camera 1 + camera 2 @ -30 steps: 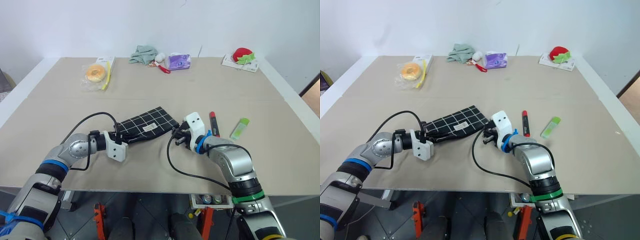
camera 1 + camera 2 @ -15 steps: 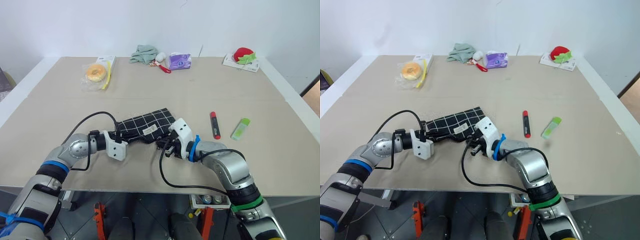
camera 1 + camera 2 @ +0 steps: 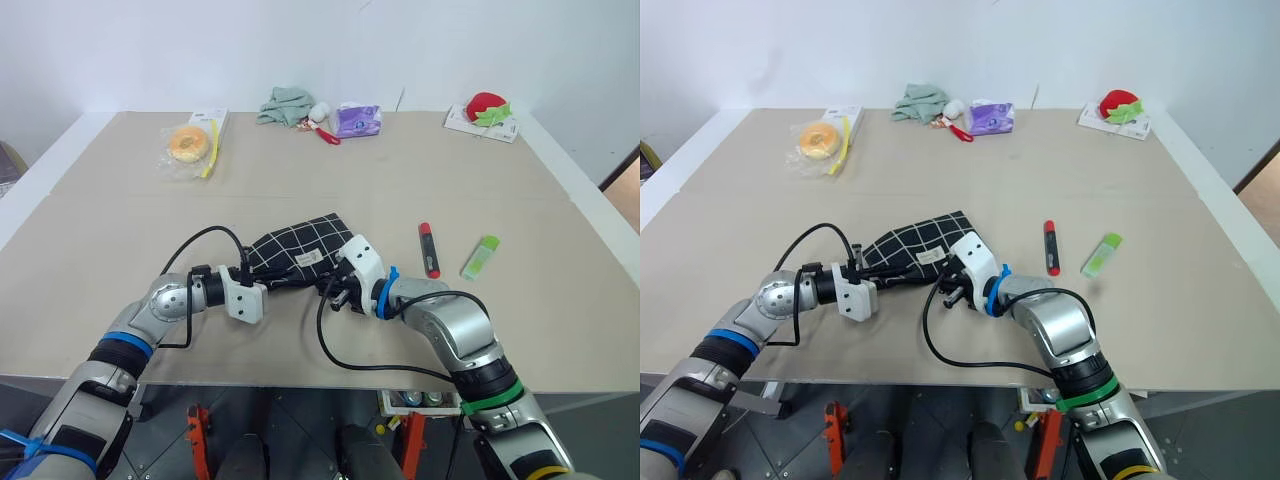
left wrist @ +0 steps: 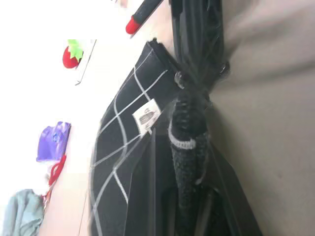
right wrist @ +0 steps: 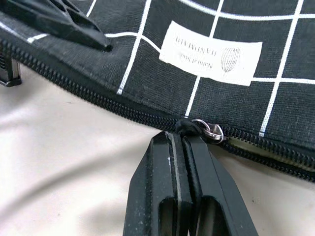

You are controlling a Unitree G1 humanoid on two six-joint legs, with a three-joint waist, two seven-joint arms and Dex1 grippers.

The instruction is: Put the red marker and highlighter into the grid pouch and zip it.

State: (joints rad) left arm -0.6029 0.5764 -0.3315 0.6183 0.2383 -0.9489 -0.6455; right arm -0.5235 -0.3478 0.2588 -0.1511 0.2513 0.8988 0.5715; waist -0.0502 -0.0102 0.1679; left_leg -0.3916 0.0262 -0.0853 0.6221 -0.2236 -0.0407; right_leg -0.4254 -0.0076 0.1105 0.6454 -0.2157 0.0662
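Opening the grid pouch (image 3: 295,247)

The left gripper (image 3: 262,285) is clamped on its edge, the right gripper (image 5: 183,132) pinches the zipper pull; red marker (image 3: 428,249) and highlighter (image 3: 480,257) wait aside. Next: slide the zipper open.

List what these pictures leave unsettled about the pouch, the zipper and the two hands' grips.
- Grid pouch: its inside is hidden by the fabric in every view; contents unknown.
- Zipper pull: right wrist view, its metal ring shows above the shut right hand, but the cord between the fingers is hidden.
- Left hand: head views, too small to tell what part of the pouch it pinches.
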